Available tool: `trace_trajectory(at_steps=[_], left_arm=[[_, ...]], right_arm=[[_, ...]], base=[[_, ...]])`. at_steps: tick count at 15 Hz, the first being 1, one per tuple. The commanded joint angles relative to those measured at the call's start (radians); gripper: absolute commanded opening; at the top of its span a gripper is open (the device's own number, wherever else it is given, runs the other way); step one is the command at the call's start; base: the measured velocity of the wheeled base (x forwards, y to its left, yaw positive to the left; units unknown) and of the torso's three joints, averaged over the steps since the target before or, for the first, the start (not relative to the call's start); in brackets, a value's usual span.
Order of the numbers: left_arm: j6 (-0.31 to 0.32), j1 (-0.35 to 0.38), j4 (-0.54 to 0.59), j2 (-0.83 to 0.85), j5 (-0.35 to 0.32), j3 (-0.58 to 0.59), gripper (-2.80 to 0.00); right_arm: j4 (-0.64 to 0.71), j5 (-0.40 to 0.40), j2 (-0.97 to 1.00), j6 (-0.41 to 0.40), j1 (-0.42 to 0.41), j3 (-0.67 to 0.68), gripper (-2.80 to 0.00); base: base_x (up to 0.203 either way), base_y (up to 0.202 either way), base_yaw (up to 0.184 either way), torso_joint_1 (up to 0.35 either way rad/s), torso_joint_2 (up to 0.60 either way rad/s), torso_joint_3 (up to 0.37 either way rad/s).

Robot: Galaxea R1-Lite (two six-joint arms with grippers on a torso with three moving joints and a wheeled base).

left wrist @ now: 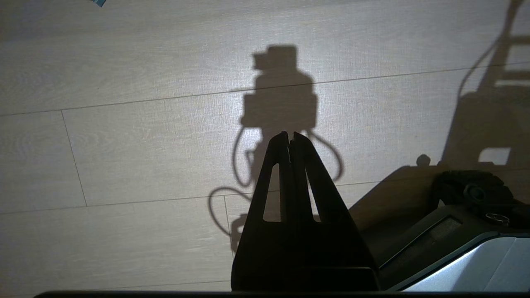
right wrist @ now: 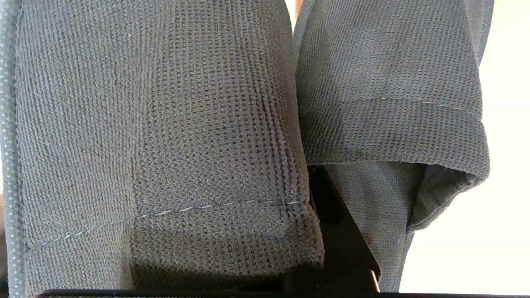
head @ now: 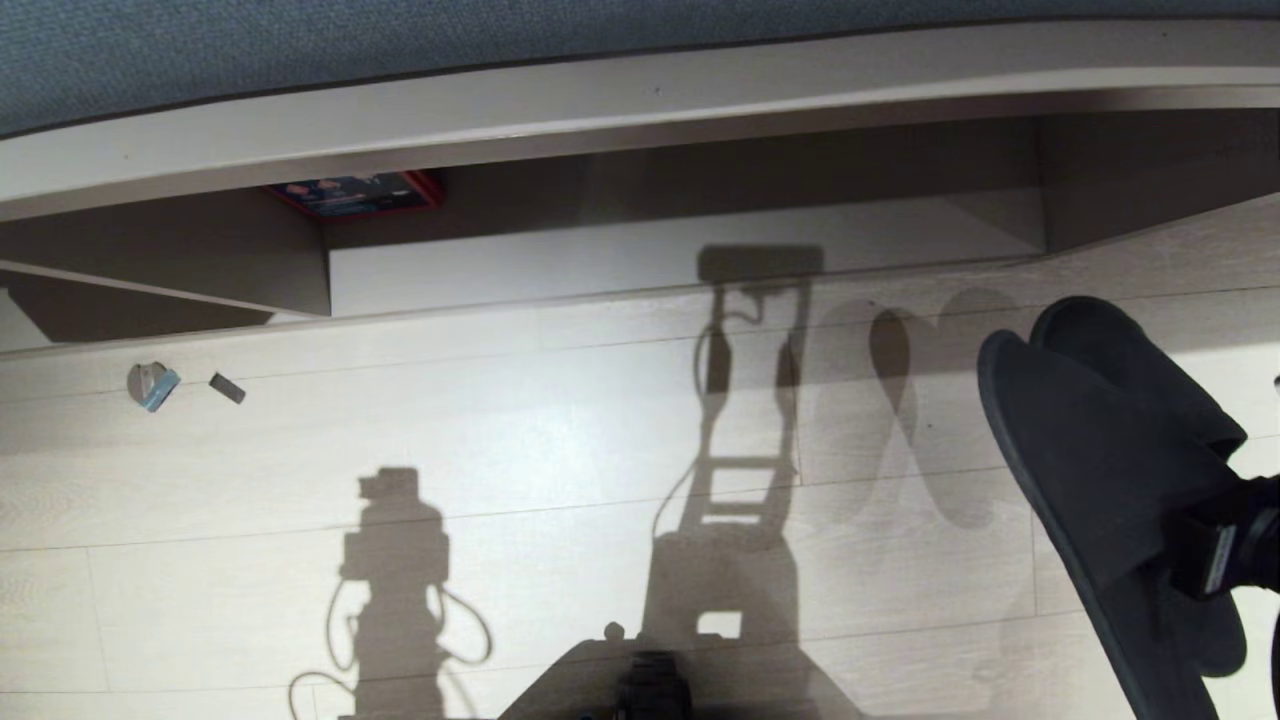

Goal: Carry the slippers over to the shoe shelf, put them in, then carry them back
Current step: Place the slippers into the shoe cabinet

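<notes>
Your right gripper (head: 1205, 560) grips both slippers (head: 1100, 450), apparently aloft right of the shoe shelf (head: 640, 255); next, carry inside. Left gripper (left wrist: 290, 140) closed, empty.

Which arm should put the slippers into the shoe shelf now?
Right. Its end effector is shut on the slippers, held off the floor near the shoe shelf. The left end effector is shut, empty, over bare floor.

The slippers (head: 1090, 450) run off the head view's bottom edge. The right claw (head: 1215, 560) is mostly buried between them. The shoe shelf (head: 650, 255) is cut at both sides; its red box (head: 355, 193) print is unreadable.
</notes>
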Motion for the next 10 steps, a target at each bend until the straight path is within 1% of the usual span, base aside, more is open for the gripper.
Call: trace_trajectory(at_steps=[1, 4, 5, 6, 8, 10], left_arm=[[0.0, 0.0, 0.0, 0.001, 0.001, 0.0, -2.8], [0.0, 0.0, 0.001, 0.001, 0.001, 0.0, -2.8], [0.0, 0.0, 0.0, 0.001, 0.001, 0.0, -2.8], [0.0, 0.0, 0.0, 0.001, 0.001, 0.0, -2.8], [0.0, 0.0, 0.0, 0.001, 0.001, 0.0, -2.8], [0.0, 0.0, 0.0, 0.001, 0.001, 0.0, -2.8]], right_arm=[[-0.171, -0.015, 0.174, 0.005, 0.001, -0.014, -2.8], [-0.34, -0.018, 0.292, 0.026, 0.003, -0.039, -2.8], [-0.407, -0.018, 0.339, 0.023, 0.004, -0.052, -2.8], [-0.482, -0.02, 0.375, 0.0, 0.004, -0.071, -2.8], [-0.509, -0.022, 0.42, -0.059, 0.0, -0.109, -2.8], [-0.514, -0.019, 0.45, -0.066, 0.001, -0.164, -2.8]], base=[[0.0, 0.0, 0.0, 0.0, 0.0, 0.0], [0.0, 0.0, 0.0, 0.0, 0.0, 0.0], [0.0, 0.0, 0.0, 0.0, 0.0, 0.0], [0.0, 0.0, 0.0, 0.0, 0.0, 0.0], [0.0, 0.0, 0.0, 0.0, 0.0, 0.0], [0.0, 0.0, 0.0, 0.0, 0.0, 0.0]])
